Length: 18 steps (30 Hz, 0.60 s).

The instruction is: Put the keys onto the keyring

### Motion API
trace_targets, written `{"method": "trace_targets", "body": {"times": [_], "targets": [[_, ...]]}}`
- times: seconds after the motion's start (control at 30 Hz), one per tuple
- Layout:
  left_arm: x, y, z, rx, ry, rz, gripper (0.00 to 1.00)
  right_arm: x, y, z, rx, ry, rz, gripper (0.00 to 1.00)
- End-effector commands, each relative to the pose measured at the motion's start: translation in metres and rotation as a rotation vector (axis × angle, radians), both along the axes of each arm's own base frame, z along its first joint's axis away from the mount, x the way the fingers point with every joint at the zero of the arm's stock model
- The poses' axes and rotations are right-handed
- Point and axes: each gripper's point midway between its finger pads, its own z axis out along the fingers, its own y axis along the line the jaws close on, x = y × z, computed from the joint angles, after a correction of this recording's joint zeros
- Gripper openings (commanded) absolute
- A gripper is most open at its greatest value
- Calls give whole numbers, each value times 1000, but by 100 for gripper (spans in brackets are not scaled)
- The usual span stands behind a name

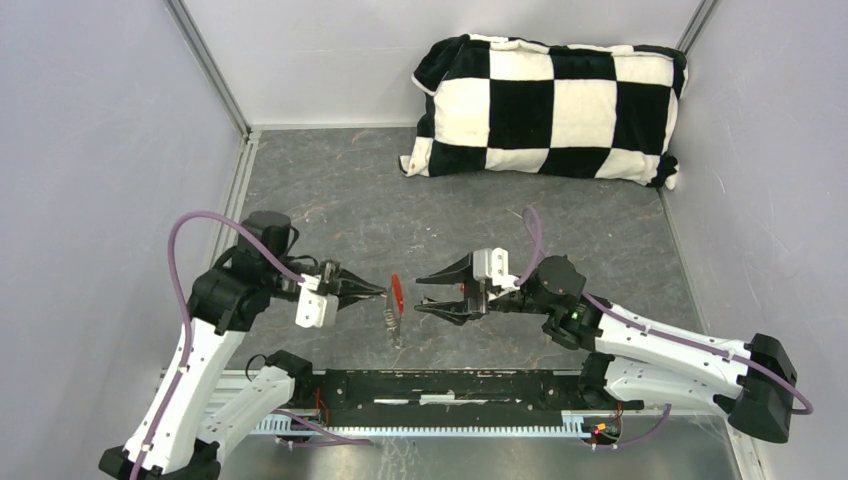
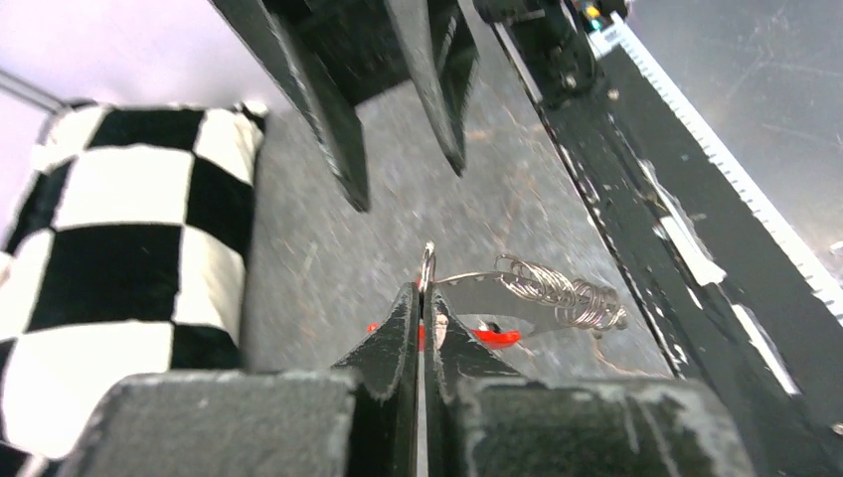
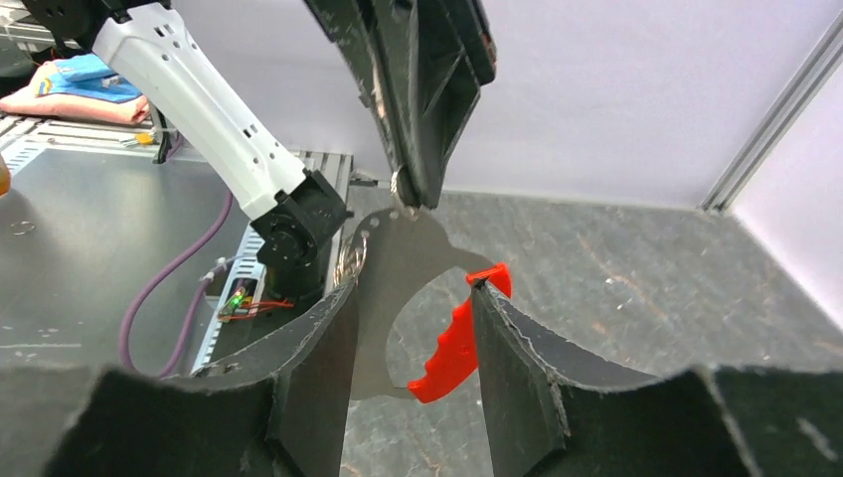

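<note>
Two grippers, one article between them. Left gripper (image 1: 380, 292): jaws pressed together on a thin silver ring (image 2: 427, 262) at the top of the keyring (image 1: 396, 295). The keyring is a flat silver metal loop with a bright-red plastic edge and a short chain of thin wire rings (image 2: 557, 290), and it hangs in mid-air between the arms, clear of the table. Pinching the ring alone probably leaves the body free to be worked on. Right gripper (image 1: 420, 294): jaws apart, both fingertips just short of the flat loop, contact not discernible, seemingly placed to steady it. Keys: not identifiable in any view. Beyond: grey speckled table (image 1: 330, 200); black-and-white chequered pillow (image 1: 550, 105) at the far edge, well apart.
</note>
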Motion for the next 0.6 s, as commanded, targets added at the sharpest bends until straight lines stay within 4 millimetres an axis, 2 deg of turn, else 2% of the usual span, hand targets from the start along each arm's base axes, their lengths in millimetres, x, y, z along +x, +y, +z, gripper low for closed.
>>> {"method": "trace_targets", "body": {"times": [0.0, 0.1, 0.2, 0.57], "targets": [[-12, -13, 61, -154, -62, -144, 2, -5, -8, 33, 105, -116, 3, 51], [-18, -16, 81, -203, -28, -185, 2, -15, -9, 49, 146, -141, 51, 49], [-22, -17, 94, -228, -3, -208, 2, -19, -9, 60, 172, -151, 72, 48], [-36, -16, 106, -230, 139, -281, 2, -25, -14, 101, 304, -193, 75, 41]]}}
